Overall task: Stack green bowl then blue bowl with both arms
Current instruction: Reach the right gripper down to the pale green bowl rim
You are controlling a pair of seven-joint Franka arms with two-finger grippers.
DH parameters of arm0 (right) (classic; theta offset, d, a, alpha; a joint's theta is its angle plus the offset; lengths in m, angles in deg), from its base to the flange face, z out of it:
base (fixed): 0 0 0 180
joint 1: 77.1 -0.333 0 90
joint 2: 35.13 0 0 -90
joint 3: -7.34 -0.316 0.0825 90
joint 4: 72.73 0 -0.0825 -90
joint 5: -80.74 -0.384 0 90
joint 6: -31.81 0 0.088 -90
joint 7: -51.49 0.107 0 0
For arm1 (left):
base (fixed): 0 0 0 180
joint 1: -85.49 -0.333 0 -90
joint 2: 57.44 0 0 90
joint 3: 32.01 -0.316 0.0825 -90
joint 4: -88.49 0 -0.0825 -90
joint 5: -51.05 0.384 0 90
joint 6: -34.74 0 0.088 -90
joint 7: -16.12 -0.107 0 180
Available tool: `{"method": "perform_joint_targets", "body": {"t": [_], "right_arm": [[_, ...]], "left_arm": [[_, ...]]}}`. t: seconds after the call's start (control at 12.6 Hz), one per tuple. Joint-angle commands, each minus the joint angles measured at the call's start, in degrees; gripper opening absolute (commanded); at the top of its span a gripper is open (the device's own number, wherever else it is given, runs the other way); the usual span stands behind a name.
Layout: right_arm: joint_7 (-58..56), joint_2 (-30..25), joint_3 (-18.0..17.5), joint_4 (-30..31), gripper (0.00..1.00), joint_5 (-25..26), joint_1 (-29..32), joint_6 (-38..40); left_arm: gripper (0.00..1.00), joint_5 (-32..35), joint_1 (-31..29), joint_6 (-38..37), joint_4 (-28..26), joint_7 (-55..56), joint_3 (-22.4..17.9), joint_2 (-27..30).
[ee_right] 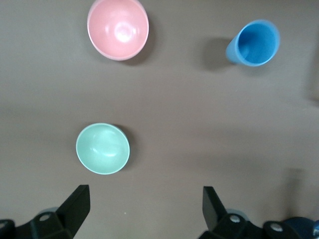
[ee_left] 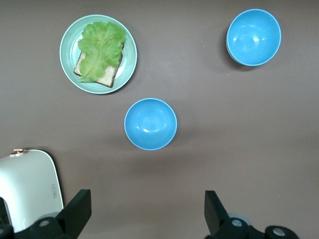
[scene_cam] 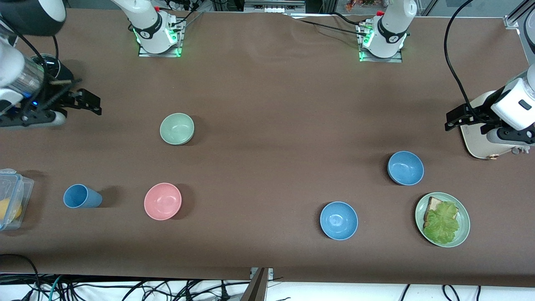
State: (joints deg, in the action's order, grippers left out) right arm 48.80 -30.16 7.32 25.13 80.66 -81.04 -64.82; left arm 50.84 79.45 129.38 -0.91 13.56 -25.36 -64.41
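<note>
Right tool (scene_cam: 90, 101) hangs wide open and empty above the tabletop (scene_cam: 267, 104) at its own arm's end, the green bowl (scene_cam: 177, 128) sitting upright beside it toward the middle. To start well it should drop one finger inside the rim, one outside. Toward the other end, two blue bowls (scene_cam: 406, 168) (scene_cam: 339, 220) wait on the tabletop, and the left tool (scene_cam: 456, 118) hangs open and empty over a white appliance (scene_cam: 480, 138).

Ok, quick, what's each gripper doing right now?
Left gripper: fingers open, holding nothing, up over the table near the white appliance.
Right gripper: fingers open, holding nothing, up over the table at the right arm's end.
</note>
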Motion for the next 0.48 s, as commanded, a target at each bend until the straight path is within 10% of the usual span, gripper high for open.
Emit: {"method": "perform_joint_targets", "body": {"t": [0.0, 0.4], "right_arm": [[-0.3, 3.7, -0.4, -1.0, 1.0, -1.2, 0.0, 0.7], [0.6, -4.0, -0.3, 13.5, 1.0, -1.9, -0.2, -8.6]], "left_arm": [[1.0, 0.7, -0.2, -1.5, 1.2, -0.2, 0.6, 0.1], [1.0, 0.7, -0.2, -1.5, 1.2, -0.2, 0.6, 0.1]]}}
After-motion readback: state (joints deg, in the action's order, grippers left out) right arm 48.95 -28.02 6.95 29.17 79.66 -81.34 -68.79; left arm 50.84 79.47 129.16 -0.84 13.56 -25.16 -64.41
